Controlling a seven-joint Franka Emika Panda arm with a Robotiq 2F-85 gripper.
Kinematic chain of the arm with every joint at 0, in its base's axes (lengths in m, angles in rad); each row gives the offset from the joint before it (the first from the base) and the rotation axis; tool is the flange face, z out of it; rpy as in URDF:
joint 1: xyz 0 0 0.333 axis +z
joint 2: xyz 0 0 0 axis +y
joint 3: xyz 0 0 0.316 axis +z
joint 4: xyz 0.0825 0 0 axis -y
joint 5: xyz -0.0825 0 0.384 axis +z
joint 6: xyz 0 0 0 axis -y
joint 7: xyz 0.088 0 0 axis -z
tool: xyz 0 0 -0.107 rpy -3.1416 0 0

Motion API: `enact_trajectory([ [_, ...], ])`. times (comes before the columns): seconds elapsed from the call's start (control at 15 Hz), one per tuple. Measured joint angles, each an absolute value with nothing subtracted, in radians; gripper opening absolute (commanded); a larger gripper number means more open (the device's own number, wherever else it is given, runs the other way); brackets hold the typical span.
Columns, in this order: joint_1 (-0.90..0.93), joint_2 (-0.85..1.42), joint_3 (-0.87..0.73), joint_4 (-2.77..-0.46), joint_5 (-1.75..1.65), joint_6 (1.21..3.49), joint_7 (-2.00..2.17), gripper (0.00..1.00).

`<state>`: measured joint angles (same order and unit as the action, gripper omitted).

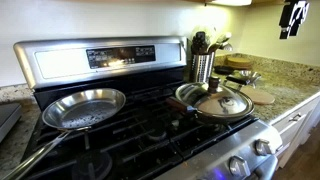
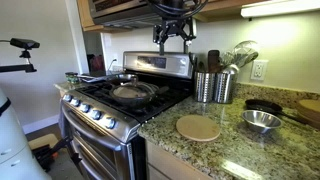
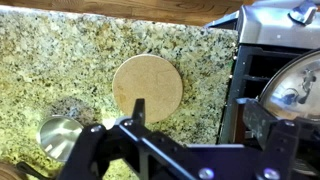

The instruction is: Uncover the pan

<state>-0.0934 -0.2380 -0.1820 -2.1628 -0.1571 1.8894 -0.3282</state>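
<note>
The pan (image 1: 186, 97) sits on the stove's front burner, covered by a shiny round metal lid (image 1: 222, 104) with a centre knob. Its reddish-brown handle points toward the stove's middle. Pan and lid also show in an exterior view (image 2: 132, 94). My gripper (image 2: 173, 32) hangs high in the air, above the stove's edge next to the counter, well clear of the lid. It appears at the top corner of an exterior view (image 1: 293, 18). In the wrist view the gripper (image 3: 200, 125) is open and empty, with the lid's edge (image 3: 296, 88) at the right.
A silver steel skillet (image 1: 85, 108) sits on another burner. On the granite counter are a round wooden disc (image 3: 147, 88), a metal bowl (image 2: 262, 120) and metal utensil holders (image 2: 213, 86). The stove's control panel (image 1: 120, 56) rises behind the burners.
</note>
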Motion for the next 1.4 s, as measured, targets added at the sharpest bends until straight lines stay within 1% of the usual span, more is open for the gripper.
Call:
enact_trajectory([
  [0.67, -0.092, -0.234, -0.172, -2.165, -0.157, 1.909, -0.328, 1.0],
  [1.07, -0.055, -0.224, -0.098, -2.233, -0.151, 2.029, -0.328, 1.0],
  [1.4, -0.002, -0.225, -0.043, -2.314, -0.101, 2.199, -0.311, 1.0],
])
